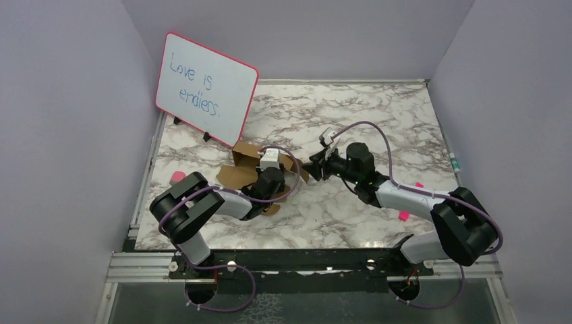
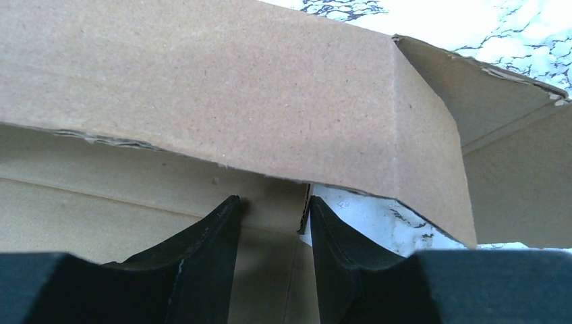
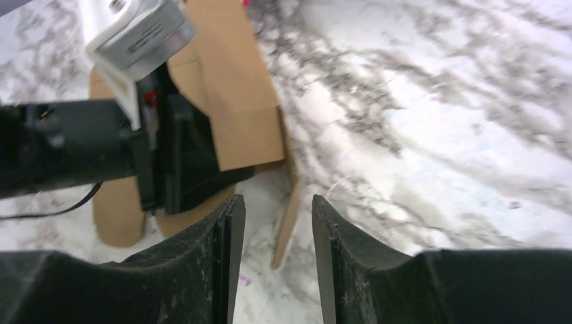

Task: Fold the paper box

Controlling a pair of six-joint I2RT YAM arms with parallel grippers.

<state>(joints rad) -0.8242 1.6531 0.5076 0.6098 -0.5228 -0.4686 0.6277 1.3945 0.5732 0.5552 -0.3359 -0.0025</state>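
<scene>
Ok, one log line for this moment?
left gripper: open, at box flap | right gripper: open, empty, near box edge | box: partly folded

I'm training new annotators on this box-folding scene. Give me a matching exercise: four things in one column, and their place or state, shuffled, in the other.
1 paper box
2 whiteboard
3 left hand
4 right hand

A jaws apart, empty, just right of the box
B propped up at the rear left
C brown, partly folded
D low on the box, under a raised flap

Pairs: 1-C, 2-B, 3-D, 4-A
</scene>
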